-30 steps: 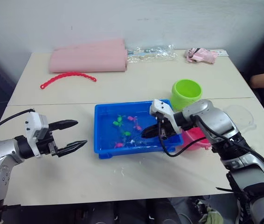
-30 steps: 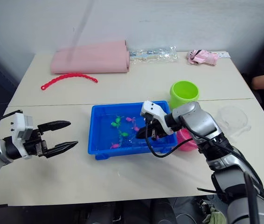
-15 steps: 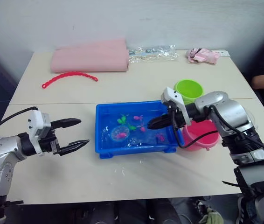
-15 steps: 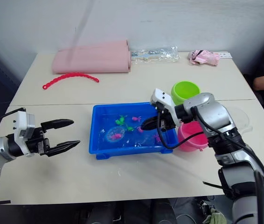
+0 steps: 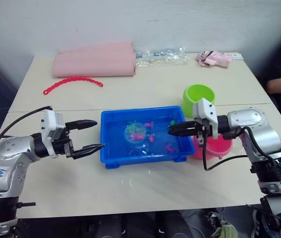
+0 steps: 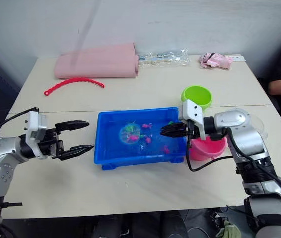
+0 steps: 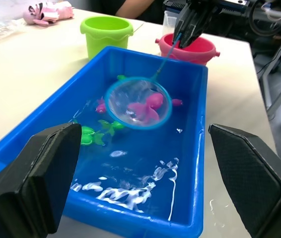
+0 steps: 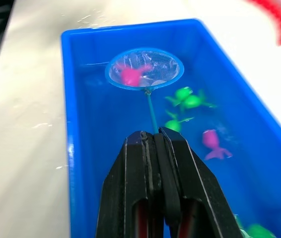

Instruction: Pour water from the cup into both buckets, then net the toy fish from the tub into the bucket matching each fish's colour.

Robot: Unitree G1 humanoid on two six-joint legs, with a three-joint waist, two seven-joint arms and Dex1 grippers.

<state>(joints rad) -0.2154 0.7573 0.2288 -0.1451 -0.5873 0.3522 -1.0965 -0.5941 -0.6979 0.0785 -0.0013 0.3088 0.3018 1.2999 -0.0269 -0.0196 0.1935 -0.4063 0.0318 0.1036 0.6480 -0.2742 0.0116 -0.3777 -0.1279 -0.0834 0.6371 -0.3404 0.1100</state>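
My left hand (image 5: 87, 136) hangs wide open, empty, just off the tub's (image 5: 111, 157) left wall. Inside the tub, the net (image 7: 138, 104) sits lifted over the water with a pink fish (image 7: 145, 105) in its mesh; other toy fish (image 8: 186, 98) lie below. The net's thin handle runs rightward to my right hand (image 5: 174, 130), which is clamped on its end. The pink bucket (image 6: 209, 148) stands just behind that hand, the green bucket (image 5: 198, 98) further back. So the carry goes rightward along the handle's axis. I read no writing on these items.
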